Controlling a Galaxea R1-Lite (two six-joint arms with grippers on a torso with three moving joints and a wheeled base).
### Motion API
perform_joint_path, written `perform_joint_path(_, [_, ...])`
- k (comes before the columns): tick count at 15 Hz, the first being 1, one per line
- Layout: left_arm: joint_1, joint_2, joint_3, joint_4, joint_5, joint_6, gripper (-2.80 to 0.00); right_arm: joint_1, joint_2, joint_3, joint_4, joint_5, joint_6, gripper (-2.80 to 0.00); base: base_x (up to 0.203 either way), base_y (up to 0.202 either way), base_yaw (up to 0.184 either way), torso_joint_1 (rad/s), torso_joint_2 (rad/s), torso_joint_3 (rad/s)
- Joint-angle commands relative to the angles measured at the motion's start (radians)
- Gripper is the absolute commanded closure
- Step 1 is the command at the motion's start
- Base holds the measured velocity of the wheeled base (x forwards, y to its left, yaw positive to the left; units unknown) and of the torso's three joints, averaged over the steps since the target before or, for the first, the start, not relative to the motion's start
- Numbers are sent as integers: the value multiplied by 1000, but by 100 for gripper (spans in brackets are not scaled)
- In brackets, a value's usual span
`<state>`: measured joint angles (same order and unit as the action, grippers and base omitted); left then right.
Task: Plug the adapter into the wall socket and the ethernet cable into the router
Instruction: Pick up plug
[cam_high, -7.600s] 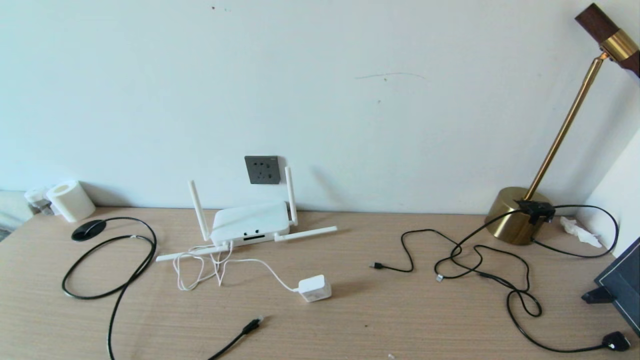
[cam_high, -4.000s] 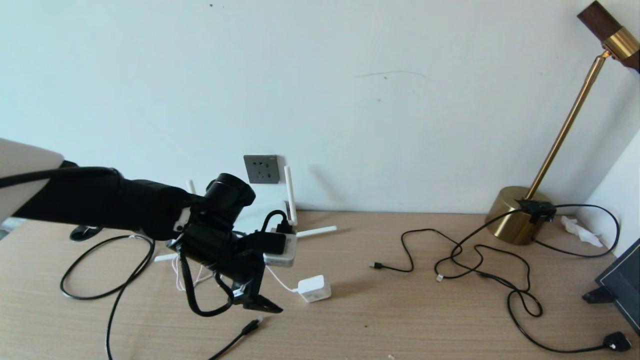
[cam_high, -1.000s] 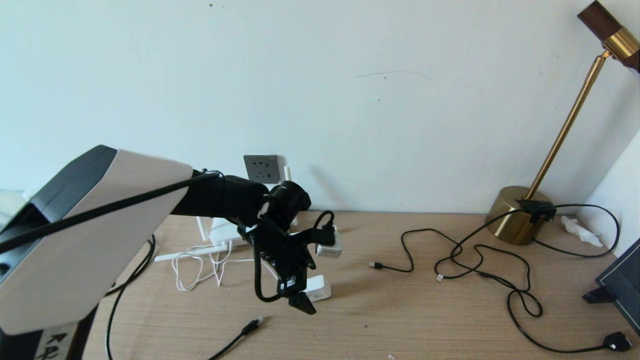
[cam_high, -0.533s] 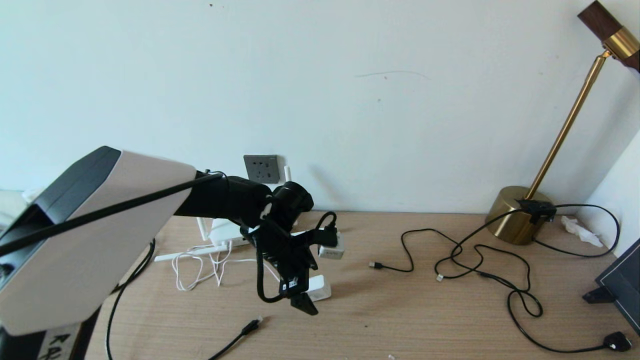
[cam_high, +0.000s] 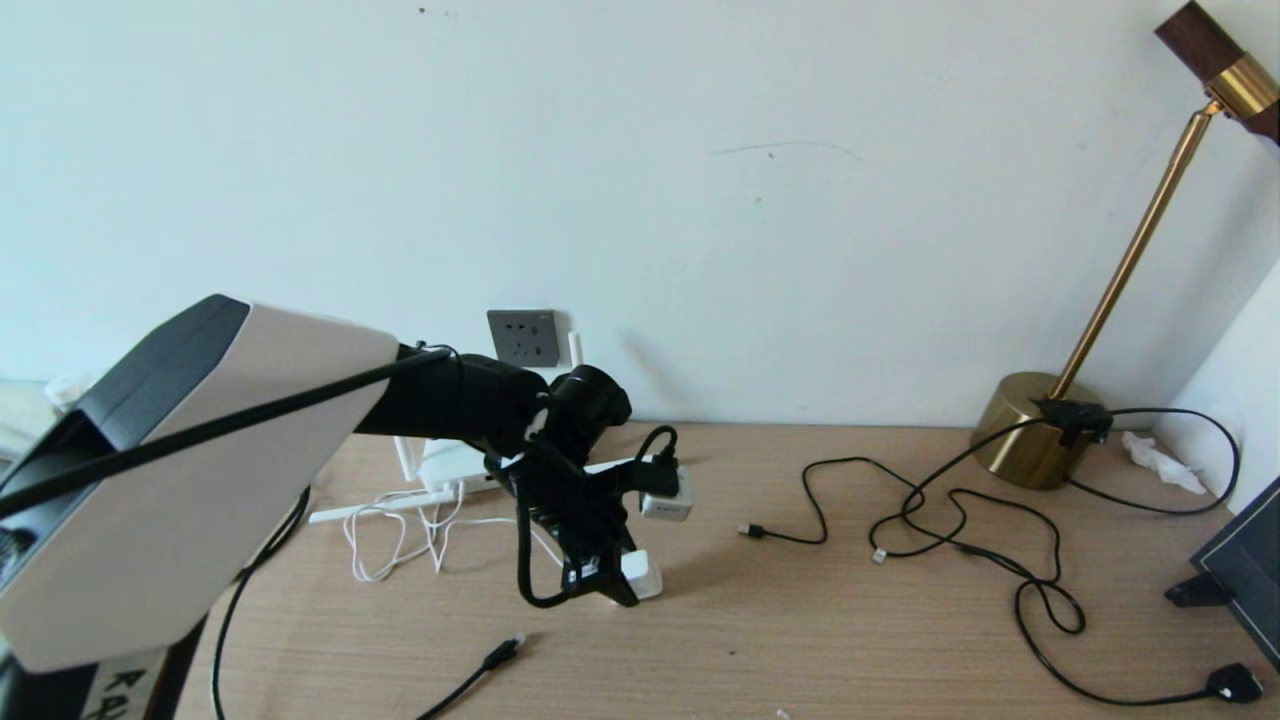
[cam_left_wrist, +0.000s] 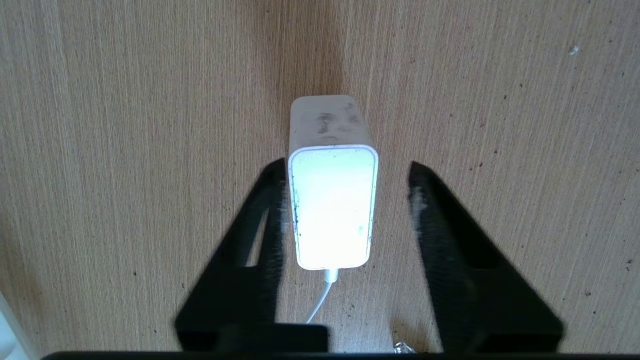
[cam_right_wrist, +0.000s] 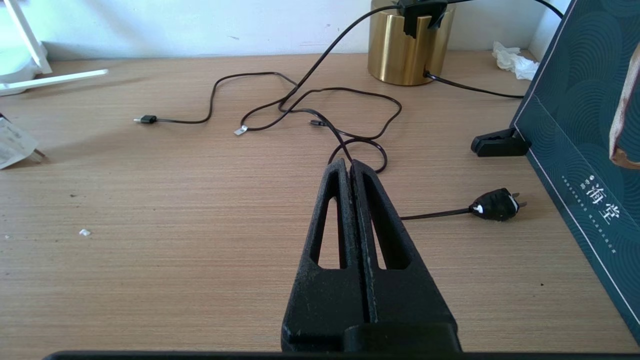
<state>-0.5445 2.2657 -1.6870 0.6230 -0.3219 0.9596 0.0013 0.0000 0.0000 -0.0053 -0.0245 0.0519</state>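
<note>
Two plugs still lie loose on the desk (cam_high: 900, 640), so I'm on the first step, the pick-up. From the head view, my left gripper (cam_high: 612, 590) is down on the adapter (cam_high: 640, 572), mid-desk, well out from the wall socket (cam_high: 523, 338) and just in front of the router (cam_high: 455, 462); the ethernet cable (cam_high: 490, 660) lies by the near edge. Left wrist view: adapter (cam_left_wrist: 331, 200) sits between half-open fingers (cam_left_wrist: 265, 220), one touching, the other apart, nothing gripped yet. Right wrist view: right gripper (cam_right_wrist: 350, 172) pinched together, empty, parked. Next I'd close firmly, lift, turn the prongs toward the socket
</note>
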Motion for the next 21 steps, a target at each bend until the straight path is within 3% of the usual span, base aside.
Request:
perform_joint_path(1, [1,0,2,4,-2,5,0,0,2,0,-1,0,0,0,0,0,0,0,0,0])
perform_joint_path(8, [13,-27,35,5,-8,5,0,0,2,0,-1,0,0,0,0,0,0,0,0,0])
perform_joint_path(10, [51,-92,47,16,-13,8,0,0,2,0,-1,0,0,0,0,0,0,0,0,0])
perform_joint_path(13, [174,-245,138,45,-83,16,0,0,2,0,-1,0,0,0,0,0,0,0,0,0])
perform_joint_path(18, [445,-483,371,107,-251,48,0,0,2,0,-1,0,0,0,0,0,0,0,0,0])
perform_joint_path(21, [540,-552,483,110,-349,54,0,0,2,0,-1,0,0,0,0,0,0,0,0,0])
